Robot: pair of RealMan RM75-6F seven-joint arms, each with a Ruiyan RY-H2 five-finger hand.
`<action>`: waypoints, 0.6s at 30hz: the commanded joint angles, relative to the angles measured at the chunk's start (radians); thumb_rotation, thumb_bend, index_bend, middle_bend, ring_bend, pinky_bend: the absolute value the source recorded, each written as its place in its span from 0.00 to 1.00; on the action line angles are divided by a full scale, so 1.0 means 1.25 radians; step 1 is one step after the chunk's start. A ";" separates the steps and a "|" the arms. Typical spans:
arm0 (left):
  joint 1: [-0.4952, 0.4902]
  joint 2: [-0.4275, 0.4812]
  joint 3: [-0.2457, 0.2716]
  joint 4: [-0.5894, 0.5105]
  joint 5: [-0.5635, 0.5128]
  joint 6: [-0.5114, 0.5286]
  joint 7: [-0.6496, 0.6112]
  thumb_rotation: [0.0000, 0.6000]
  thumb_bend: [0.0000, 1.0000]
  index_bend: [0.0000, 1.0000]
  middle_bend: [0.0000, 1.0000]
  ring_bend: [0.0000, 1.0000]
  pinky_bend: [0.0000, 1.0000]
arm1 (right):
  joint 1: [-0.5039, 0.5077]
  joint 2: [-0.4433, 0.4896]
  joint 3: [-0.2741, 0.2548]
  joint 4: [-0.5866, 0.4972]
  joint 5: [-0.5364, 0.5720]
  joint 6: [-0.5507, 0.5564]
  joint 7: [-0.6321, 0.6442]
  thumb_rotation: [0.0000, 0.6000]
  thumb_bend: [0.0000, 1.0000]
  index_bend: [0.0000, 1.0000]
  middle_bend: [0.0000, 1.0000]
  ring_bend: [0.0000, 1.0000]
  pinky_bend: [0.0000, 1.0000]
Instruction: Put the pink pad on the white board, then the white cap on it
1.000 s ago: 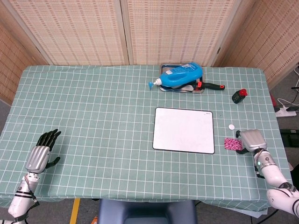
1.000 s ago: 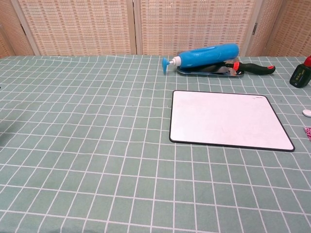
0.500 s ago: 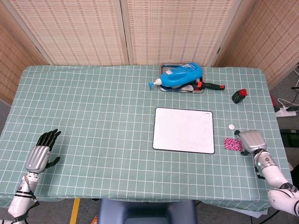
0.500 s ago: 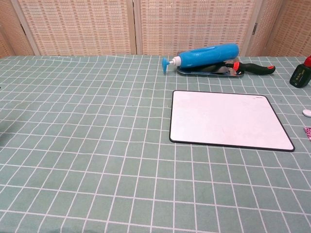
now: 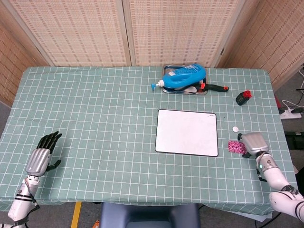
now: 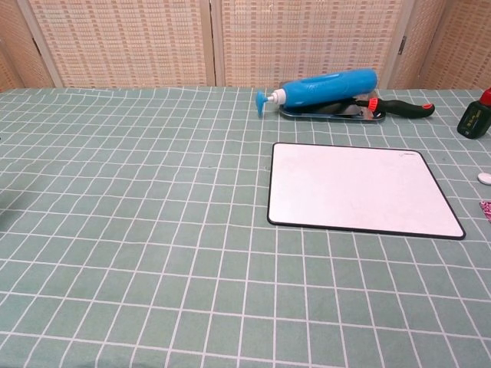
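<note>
Pad [image 5: 234, 147] lies right of board [image 5: 186, 132], cap [image 5: 235, 128] behind it

1. The white board [image 5: 186, 132] lies flat on the green checked table [image 5: 95, 118].
2. The pink pad [image 5: 234, 147] lies on the table just right of the board.
3. The right hand [image 5: 252, 144] is touching the pad's right side.
4. The small white cap [image 5: 235, 128] sits on the table close to the pad.
5. The left hand [image 5: 42, 156] hovers far off above the table, fingers straight.
6. A blue bottle [image 5: 183, 77] lies on a metal tray [image 5: 167, 71] at the back.
</note>
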State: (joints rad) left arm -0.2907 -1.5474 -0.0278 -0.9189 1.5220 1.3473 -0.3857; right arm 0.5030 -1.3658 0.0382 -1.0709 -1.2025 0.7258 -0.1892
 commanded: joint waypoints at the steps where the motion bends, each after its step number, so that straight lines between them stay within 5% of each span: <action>1: 0.000 0.000 0.000 0.000 0.000 -0.001 -0.001 1.00 0.22 0.00 0.00 0.00 0.00 | 0.001 -0.002 0.001 0.001 0.001 -0.001 0.000 1.00 0.13 0.36 0.96 0.98 1.00; 18: 0.000 0.003 -0.002 -0.003 -0.005 -0.007 -0.010 1.00 0.22 0.00 0.00 0.00 0.00 | 0.015 -0.017 0.003 0.021 0.021 -0.030 -0.001 1.00 0.13 0.39 0.96 0.98 1.00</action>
State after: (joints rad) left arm -0.2912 -1.5436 -0.0302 -0.9224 1.5161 1.3392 -0.3987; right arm 0.5216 -1.3873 0.0425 -1.0452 -1.1763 0.6891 -0.1906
